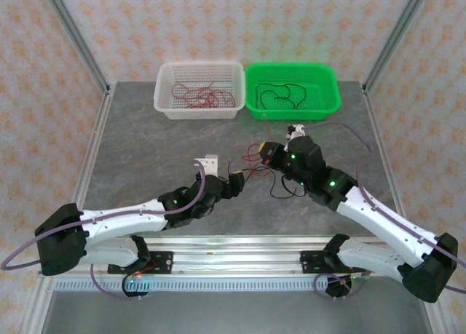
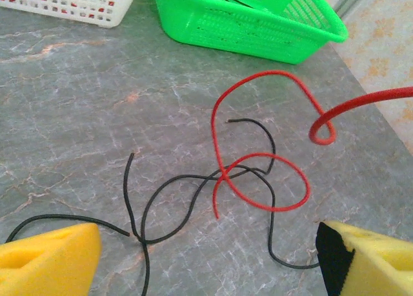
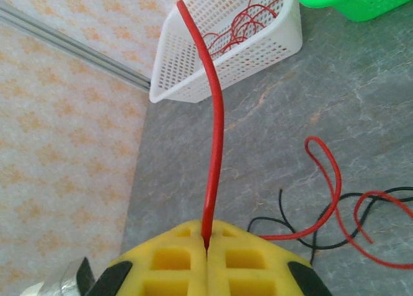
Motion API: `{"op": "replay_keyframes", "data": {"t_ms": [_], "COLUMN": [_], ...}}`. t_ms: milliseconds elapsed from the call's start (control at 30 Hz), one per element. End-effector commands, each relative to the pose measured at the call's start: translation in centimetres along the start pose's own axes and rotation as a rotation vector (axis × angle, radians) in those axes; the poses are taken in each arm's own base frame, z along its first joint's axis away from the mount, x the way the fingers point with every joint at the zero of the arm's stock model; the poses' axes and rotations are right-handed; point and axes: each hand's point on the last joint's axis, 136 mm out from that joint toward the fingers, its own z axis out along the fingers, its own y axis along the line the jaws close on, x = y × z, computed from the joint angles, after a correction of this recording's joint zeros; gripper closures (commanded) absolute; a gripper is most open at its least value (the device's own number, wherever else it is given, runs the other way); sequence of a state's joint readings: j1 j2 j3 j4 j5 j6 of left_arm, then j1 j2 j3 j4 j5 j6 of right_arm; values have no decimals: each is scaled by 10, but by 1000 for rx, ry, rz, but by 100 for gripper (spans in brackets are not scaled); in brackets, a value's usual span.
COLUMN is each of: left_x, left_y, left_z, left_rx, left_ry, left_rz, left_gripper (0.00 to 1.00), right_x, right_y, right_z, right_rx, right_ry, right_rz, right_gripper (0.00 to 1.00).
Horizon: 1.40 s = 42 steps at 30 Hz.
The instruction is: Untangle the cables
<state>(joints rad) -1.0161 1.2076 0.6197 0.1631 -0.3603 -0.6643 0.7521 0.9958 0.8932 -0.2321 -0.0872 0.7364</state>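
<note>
Right end effector (image 3: pixel 206 249) clamps red cable (image 3: pixel 217 115); bare tabletop (image 2: pixel 97 102) surrounds tangle (image 2: pixel 222 177).

arms: two, left arm (image 1: pixel 131 221) and right arm (image 1: pixel 378 217)
baskets: two, white basket (image 1: pixel 200 112) and green basket (image 1: pixel 293 114)
loose red cable (image 2: pixel 284 73): one
loose black cables (image 2: pixel 193 177): at least two, tangled, count unsure
basket red cables (image 1: pixel 204 96): several, uncountable
basket black cables (image 1: pixel 280 94): count unclear

Bare table (image 1: pixel 138 152) lies open at left and before the white basket (image 1: pixel 199 91) and green basket (image 1: pixel 292 91) walling the far edge. The cables (image 2: pixel 239 180) sprawl between left gripper (image 2: pixel 206 264) and right gripper (image 3: pixel 206 244), one red strand seemingly raised across that gap.
</note>
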Motion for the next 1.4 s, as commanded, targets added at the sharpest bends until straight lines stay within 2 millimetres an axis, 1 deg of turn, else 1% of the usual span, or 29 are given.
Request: {"op": "replay_keyframes", "data": {"t_ms": [0, 100, 167, 267, 433, 500, 533, 600, 633, 800, 933, 1100, 1233, 1367], "left_x": [-15, -14, -16, -16, -15, -14, -13, -11, -12, -13, -14, -10, -7, -5], "left_y": [-4, -2, -1, 1, 5, 7, 8, 9, 9, 13, 21, 30, 29, 27], "left_z": [-1, -5, -10, -18, -28, -31, -32, -34, -35, -42, -49, -51, -50, -50], "left_rx": [-28, -31, -23, -1, 17, 17, 21, 26, 25, 41, 46, 21, 23, 32], "left_ry": [-65, -64, -70, -78, -81, -80, -77, -70, -71, -86, -104, -91, -72, -63], "left_rz": [34, 34, 25, 11, -4, -9, -12, -16, -24, -64, -103, -114, -118, -122], "left_gripper": [12, 12, 12, 12, 12, 7, 2, 1, 2, 1, 2, 3, 4, 4], "right_x": [-18, -29, -40, -56, -80, -90, -95, -108, -111, -134, -151, -174, -188, -203], "right_y": [16, 27, 34, 51, 74, 83, 88, 101, 105, 134, 156, 176, 188, 197], "right_z": [-10, -15, -18, -23, -21, -17, -15, -15, -7, 6, 17, 36, 60, 91], "right_rx": [-14, -21, -22, -53, -81, -92, -101, -128, -129, -176, -208, -220, -217, -200], "right_ry": [-44, -66, -89, -131, -173, -186, -196, -226, -225, -288, -336, -412, -450, -489], "right_rz": [-69, -114, -150, -211, -309, -341, -358, -392, -412, -498, -538, -555, -553, -561], "right_gripper": [100, 100, 100, 100, 100, 100, 100, 100, 100, 100, 100, 100, 100, 100]}}
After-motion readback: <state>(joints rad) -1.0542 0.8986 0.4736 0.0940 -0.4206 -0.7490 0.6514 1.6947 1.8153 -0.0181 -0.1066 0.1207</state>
